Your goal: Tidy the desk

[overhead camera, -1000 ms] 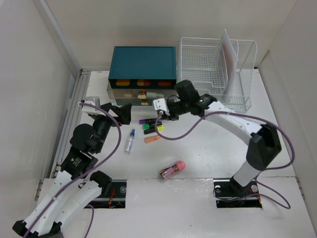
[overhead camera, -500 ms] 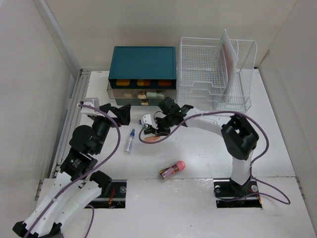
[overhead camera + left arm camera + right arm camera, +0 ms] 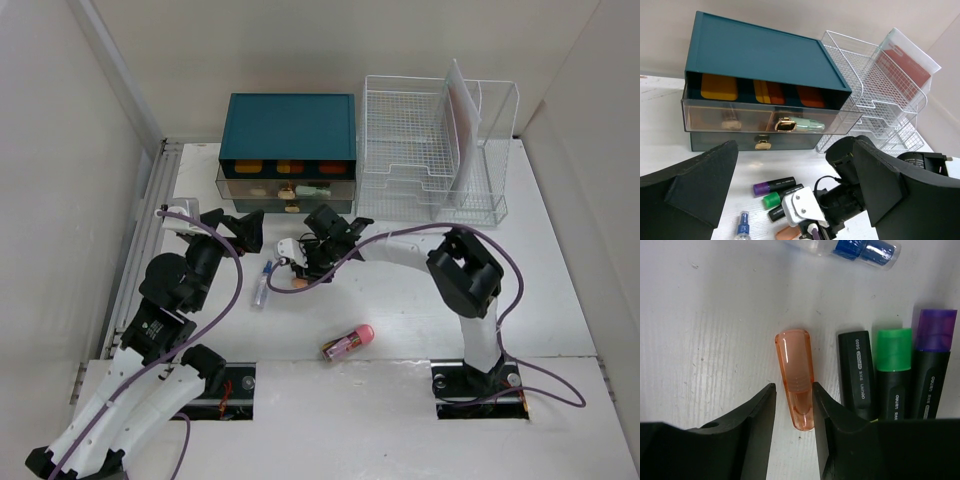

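Observation:
On the white desk [image 3: 400, 300], an orange see-through cap [image 3: 795, 375] lies flat between the jaws of my right gripper [image 3: 793, 390]. That gripper is open: the right jaw touches the cap and a gap shows on the left. From above, the right gripper [image 3: 300, 268] is low over the cap [image 3: 297, 285], in front of the drawer box. Just behind the cap lie three highlighters: a black one [image 3: 857, 370], a green-capped one [image 3: 893, 365] and a purple-capped one [image 3: 932, 365]. My left gripper [image 3: 238, 225] hovers wide open and empty to the left, facing the drawers.
A teal drawer box [image 3: 290, 130] stands at the back with its clear drawer [image 3: 770, 117] pulled out. A white wire rack [image 3: 430, 150] stands to its right. A small spray bottle [image 3: 263, 285] lies left of the cap. A pink item [image 3: 348, 342] lies nearer the front.
The right arm swung left and down from beside the drawer box to the orange cap, and its jaws widened around it. The left arm has not moved.

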